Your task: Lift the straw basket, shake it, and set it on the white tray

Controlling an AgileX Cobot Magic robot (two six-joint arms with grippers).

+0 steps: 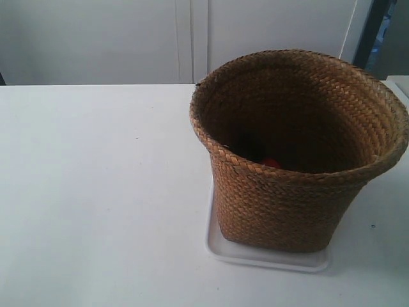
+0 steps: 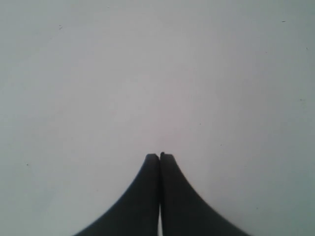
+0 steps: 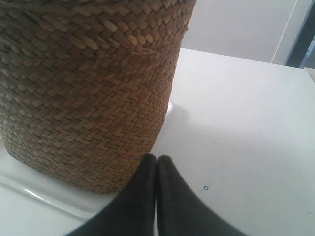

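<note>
Straw basket (image 1: 287, 204) is sitting upright on white tray (image 1: 268, 259), right side of table (image 1: 96, 192) | left hand (image 2: 159, 155) is hovering over table, pressed closed, empty | right hand (image 3: 157, 157) is resting closed, empty, just beside basket

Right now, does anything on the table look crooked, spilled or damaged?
Nothing stands out. The straw basket stands upright on the white tray, with nothing spilled. Inside it lies something small and red; I cannot tell what.

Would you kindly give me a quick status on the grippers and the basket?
Left gripper shut, empty. Right gripper shut, beside basket. Basket upright on tray. Nothing seen blocking.
</note>
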